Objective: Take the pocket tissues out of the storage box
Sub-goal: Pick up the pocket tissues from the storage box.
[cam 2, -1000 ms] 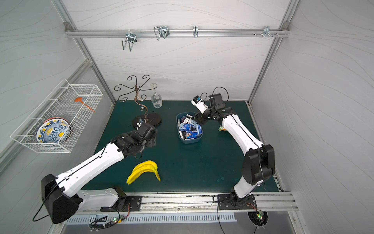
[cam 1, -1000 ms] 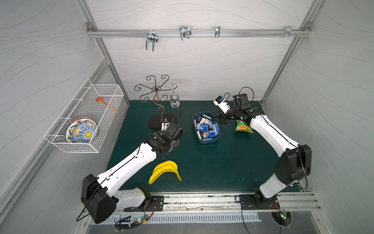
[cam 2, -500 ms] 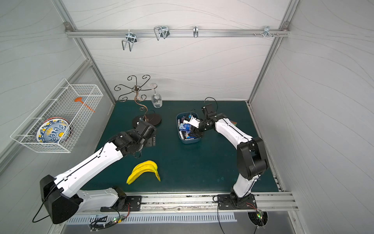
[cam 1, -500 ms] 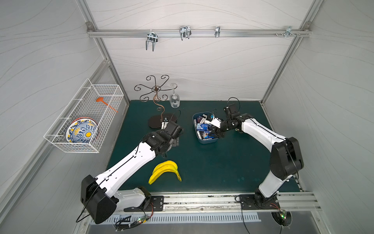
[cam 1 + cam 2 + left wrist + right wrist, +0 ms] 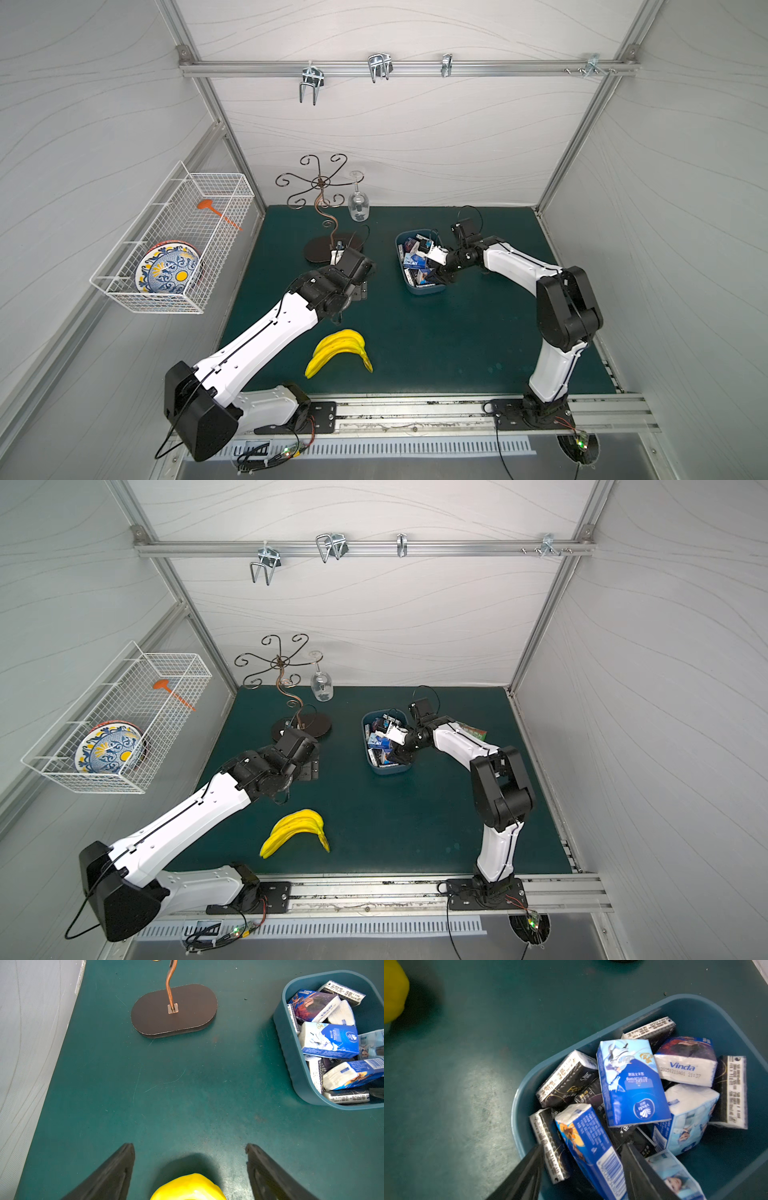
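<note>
Storage box (image 5: 388, 769) (pocket tissues (image 5: 379, 742) inside)

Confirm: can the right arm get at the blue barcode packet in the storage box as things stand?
Probably yes. The right hand is down in the storage box, open, jaws either side of that blue packet, which lies atop the pile with nothing over it. A black packet crowds one side.

Piled in storage box (image 5: 424, 291) at rear centre of mat (image 5: 457, 332): pocket tissues (image 5: 414, 262). Left of it, wine-glass stand (image 5: 318, 251); right, snack bag (image 5: 471, 731); in front, banana bunch (image 5: 338, 351).
</note>
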`<action>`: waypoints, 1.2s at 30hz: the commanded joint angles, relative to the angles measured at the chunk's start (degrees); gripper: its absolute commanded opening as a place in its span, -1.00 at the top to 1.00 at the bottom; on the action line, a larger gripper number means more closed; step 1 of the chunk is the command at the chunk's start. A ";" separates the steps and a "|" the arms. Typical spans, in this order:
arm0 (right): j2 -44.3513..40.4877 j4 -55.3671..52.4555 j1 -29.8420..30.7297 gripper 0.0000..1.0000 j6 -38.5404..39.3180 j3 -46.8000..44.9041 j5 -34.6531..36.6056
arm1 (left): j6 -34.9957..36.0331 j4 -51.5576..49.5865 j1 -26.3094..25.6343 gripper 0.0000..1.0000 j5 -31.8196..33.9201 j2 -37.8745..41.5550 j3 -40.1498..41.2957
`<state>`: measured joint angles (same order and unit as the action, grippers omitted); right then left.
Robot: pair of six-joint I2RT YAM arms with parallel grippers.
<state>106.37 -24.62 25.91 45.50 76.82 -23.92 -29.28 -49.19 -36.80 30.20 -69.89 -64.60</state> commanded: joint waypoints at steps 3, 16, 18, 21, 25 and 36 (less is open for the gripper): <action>3.08 2.11 0.37 -0.31 0.88 2.42 0.91 | 0.72 0.67 0.41 -0.76 -0.18 0.19 -2.11; 6.44 -1.51 0.46 0.13 2.65 4.39 -1.14 | 1.06 0.76 1.02 -0.77 -0.06 0.50 -1.59; 6.06 -1.69 0.50 0.22 2.49 4.28 -1.65 | 1.06 0.76 1.04 -0.77 -0.16 0.41 -1.67; 5.53 -3.18 0.54 0.37 2.93 4.65 -1.86 | 1.15 0.76 1.11 -0.77 -0.06 0.70 -1.69; 4.63 -3.82 0.54 0.59 2.30 5.14 -1.63 | 1.24 0.76 1.20 -0.77 0.02 1.07 -1.67; -5.56 1.43 0.51 0.77 -13.72 4.48 -0.43 | 1.02 1.02 2.46 -0.78 0.02 1.95 -1.76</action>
<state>105.78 -24.69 26.02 40.21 80.55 -24.03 -28.64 -49.15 -35.11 29.95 -68.90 -64.60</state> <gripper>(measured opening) 0.188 0.887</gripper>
